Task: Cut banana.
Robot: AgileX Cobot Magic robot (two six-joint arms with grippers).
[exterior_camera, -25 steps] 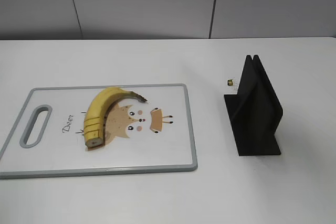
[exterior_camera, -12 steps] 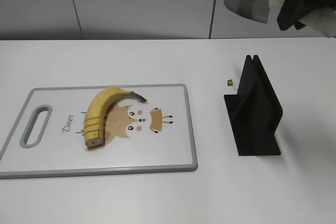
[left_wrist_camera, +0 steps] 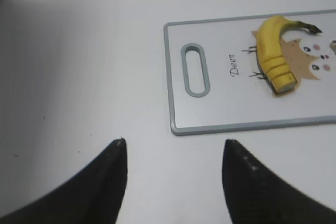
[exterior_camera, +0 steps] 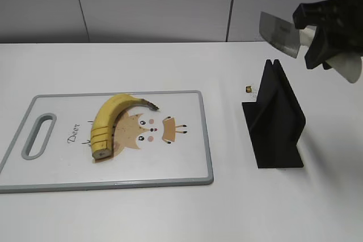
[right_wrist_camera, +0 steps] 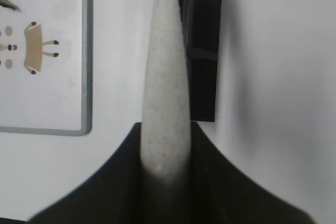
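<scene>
- Banana (exterior_camera: 111, 124) on cutting board (exterior_camera: 187, 165), toward counter's (exterior_camera: 170, 213) left-front area; curved, yellow, unpeeled, dark stem tip, flat cut end w/ score lines.
- Prob. light, soft inside, skin smooth & a bit slippery; bruises easily; best steadied at thick mid-body, away from cut end.
- Right tool (exterior_camera: 317, 35) clamped on knife (exterior_camera: 281, 33) handle, pale & matte; blade shiny, above black angular stand (exterior_camera: 275, 120), right side.
- Left tool (left_wrist_camera: 173, 150) spread wide, empty, hovering near left edge.
- Board: smooth white plastic, grey rim.

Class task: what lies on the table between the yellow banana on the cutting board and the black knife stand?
Exterior view: between yellow curved banana and black knife stand lie the white cutting board's printed surface, bare tabletop, and a small brown object.
</scene>
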